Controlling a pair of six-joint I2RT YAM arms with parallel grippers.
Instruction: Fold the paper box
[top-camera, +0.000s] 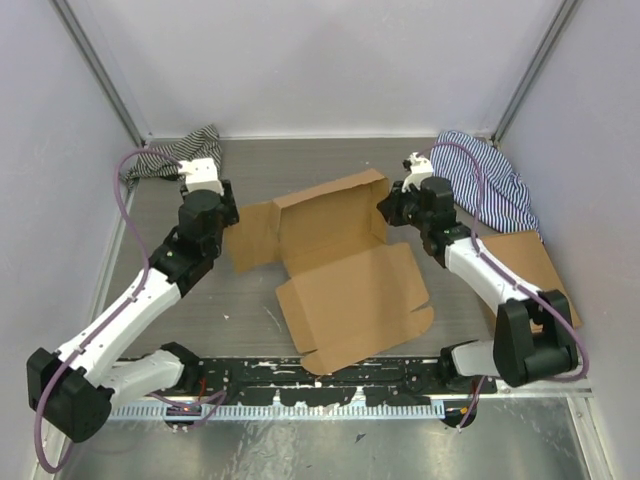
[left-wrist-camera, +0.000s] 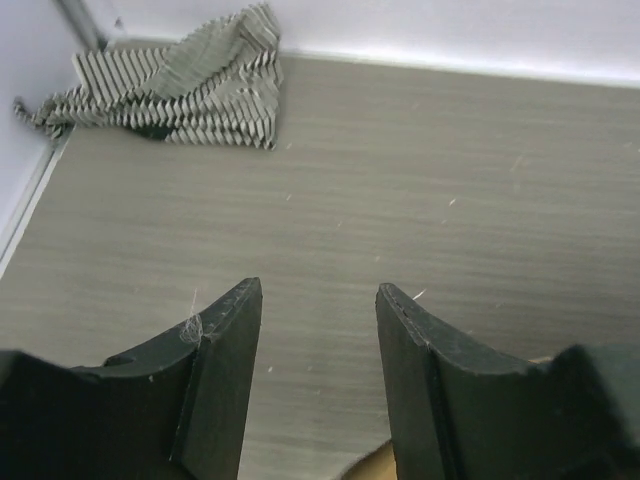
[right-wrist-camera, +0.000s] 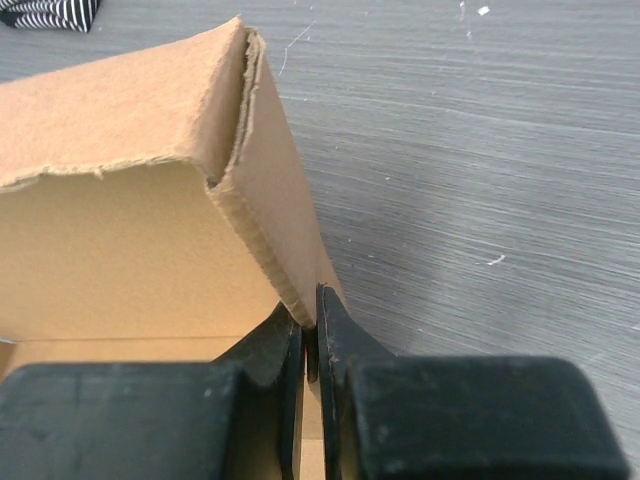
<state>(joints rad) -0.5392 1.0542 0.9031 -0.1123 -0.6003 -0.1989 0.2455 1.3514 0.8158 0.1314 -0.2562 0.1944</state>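
Note:
The paper box (top-camera: 340, 265) is a brown corrugated die-cut sheet lying mid-table, its back half raised into walls and its big front panel flat. My right gripper (top-camera: 386, 208) is at the box's right end, shut on the upright side wall (right-wrist-camera: 270, 190); in the right wrist view the cardboard edge runs down between the closed fingers (right-wrist-camera: 345, 330). My left gripper (top-camera: 228, 207) hovers by the box's left flap (top-camera: 250, 235) and is open with nothing between its fingers (left-wrist-camera: 225, 330). Only a sliver of cardboard (left-wrist-camera: 372, 465) shows at the bottom of the left wrist view.
A black-and-white striped cloth (top-camera: 178, 155) lies in the back left corner, also in the left wrist view (left-wrist-camera: 190, 85). A blue-striped cloth (top-camera: 490, 185) lies back right. Another brown cardboard box (top-camera: 525, 262) sits under the right arm. Walls close off the back and sides.

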